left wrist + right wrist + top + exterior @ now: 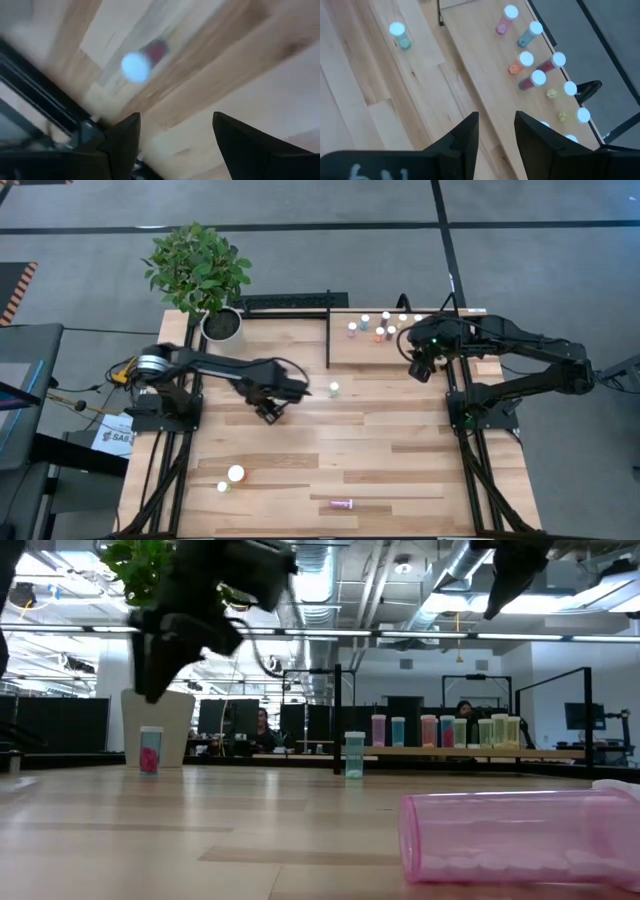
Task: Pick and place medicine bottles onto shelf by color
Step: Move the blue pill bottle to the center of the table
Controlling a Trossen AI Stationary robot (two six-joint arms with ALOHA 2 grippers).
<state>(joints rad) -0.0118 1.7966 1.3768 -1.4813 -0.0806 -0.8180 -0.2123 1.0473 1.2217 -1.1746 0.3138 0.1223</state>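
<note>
The shelf (440, 350) stands at the table's far right, and several white-capped bottles (381, 328) stand upright on it; they also show in the right wrist view (530, 59). A teal bottle (334, 389) stands on the table just before the shelf. Two bottles (233, 477) stand near the front left. A pink bottle (342, 504) lies on its side near the front edge. My left gripper (268, 412) is open and empty above mid-table, with a maroon bottle (142, 61) below it. My right gripper (420, 370) is open and empty above the shelf's near edge.
A white pot with a green plant (221, 325) stands at the far left corner. A black upright (329, 330) marks the shelf's left end. Bare planks lie across mid-table (380, 440). People sit in the room beyond the table (262, 725).
</note>
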